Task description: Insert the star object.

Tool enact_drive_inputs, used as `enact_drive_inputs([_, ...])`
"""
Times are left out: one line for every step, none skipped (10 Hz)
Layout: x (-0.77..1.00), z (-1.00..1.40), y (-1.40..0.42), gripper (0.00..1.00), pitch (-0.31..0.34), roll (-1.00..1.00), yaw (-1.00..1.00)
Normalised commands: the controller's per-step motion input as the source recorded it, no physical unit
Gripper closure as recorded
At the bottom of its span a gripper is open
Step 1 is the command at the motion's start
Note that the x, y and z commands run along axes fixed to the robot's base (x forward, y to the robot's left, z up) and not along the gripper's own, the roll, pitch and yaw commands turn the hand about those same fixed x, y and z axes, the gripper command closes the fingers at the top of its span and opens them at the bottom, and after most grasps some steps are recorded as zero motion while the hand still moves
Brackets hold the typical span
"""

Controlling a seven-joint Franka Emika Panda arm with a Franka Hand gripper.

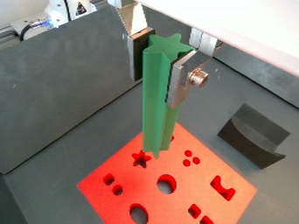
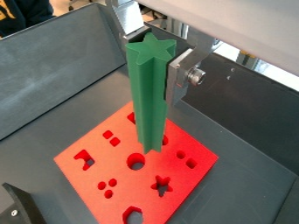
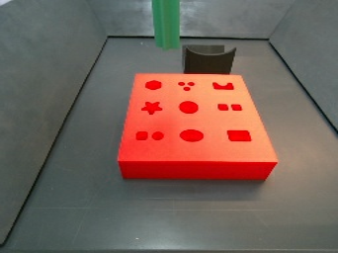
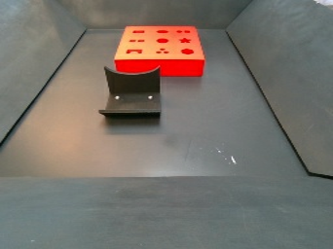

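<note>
My gripper (image 1: 158, 61) is shut on the top end of the star object (image 1: 158, 96), a long green rod with ridged sides, and holds it upright. The silver fingers (image 2: 180, 77) clamp it on two sides in both wrist views. The rod hangs above the red block (image 1: 228, 201), apart from it. The block's star-shaped hole (image 1: 142, 158) lies beside the rod's lower end in a wrist view, and also shows in the other wrist view (image 2: 163, 184). In a side view only the rod's lower part (image 3: 165, 25) shows, above the block's far side (image 3: 196, 158); the gripper is out of frame there.
A dark curved block (image 3: 208, 57) stands on the floor behind the red block, and also shows in the other side view (image 4: 131, 92). The red block (image 4: 160, 49) has several other shaped holes. Grey walls (image 1: 59, 79) enclose the floor.
</note>
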Motion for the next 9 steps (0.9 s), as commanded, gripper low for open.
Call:
enact_drive_inputs([0.14,-0.18,-0.15,1.00,0.114,0.30,0.13])
enact_drive_inputs([0.38,-0.49,-0.05,1.00,0.141,0.23,0.57])
enact_drive_inputs([0.29,-0.58,0.00,1.00,0.126,0.20,0.75])
enact_drive_inputs([0.00,-0.51,0.00,1.00,0.164,0.16,0.86])
enact_drive_inputs([0.00,-0.51,0.00,1.00,0.161,0.13,0.88])
enact_drive_inputs([0.00,-0.50,0.00,1.00,0.200,0.06,0.89])
enact_drive_inputs([-0.07,-0.41,0.00,1.00,0.183,0.00,0.85])
enact_drive_inputs([-0.05,-0.19,0.00,1.00,0.070,-0.01,0.77])
enact_drive_inputs([0.00,-0.20,-0.02,1.00,0.000,-0.13,0.61])
